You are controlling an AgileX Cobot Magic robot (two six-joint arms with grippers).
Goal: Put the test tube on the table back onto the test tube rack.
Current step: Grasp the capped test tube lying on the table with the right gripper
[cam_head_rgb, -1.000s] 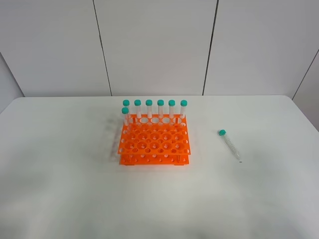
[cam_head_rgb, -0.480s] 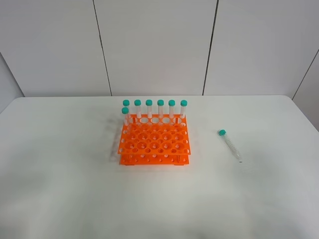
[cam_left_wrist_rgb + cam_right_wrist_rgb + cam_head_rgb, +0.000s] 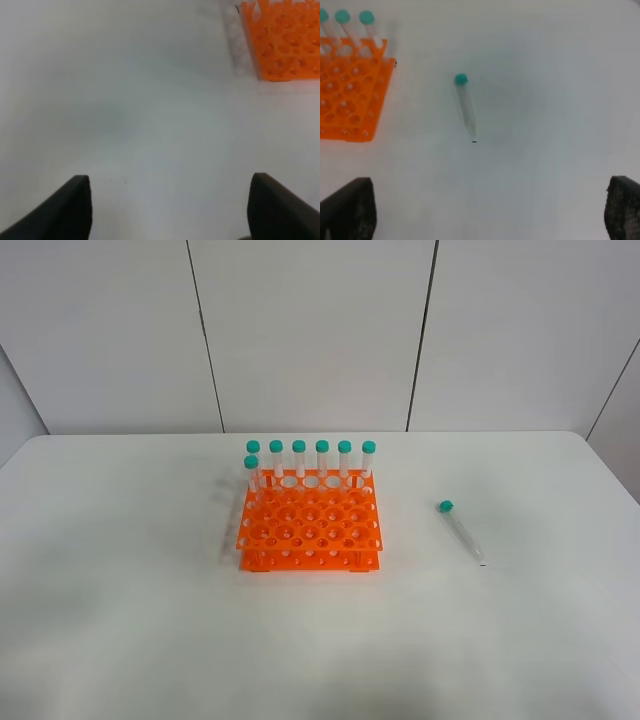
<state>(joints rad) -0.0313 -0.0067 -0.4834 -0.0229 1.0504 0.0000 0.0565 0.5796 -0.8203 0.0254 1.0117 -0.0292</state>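
Note:
The test tube [image 3: 461,531] lies flat on the white table [image 3: 120,570], right of the orange rack [image 3: 310,532], with its teal cap toward the back. The rack holds several upright teal-capped tubes [image 3: 322,458] along its back row and back-left corner. In the right wrist view the lying tube [image 3: 466,106] is ahead of my open, empty right gripper [image 3: 490,179], with the rack [image 3: 347,95] off to one side. My left gripper [image 3: 170,176] is open and empty over bare table, with the rack's corner [image 3: 285,40] far ahead. Neither gripper shows in the exterior high view.
Grey wall panels [image 3: 310,330] stand behind the table's back edge. A small dark speck [image 3: 474,141] sits on the table by the tube's tip.

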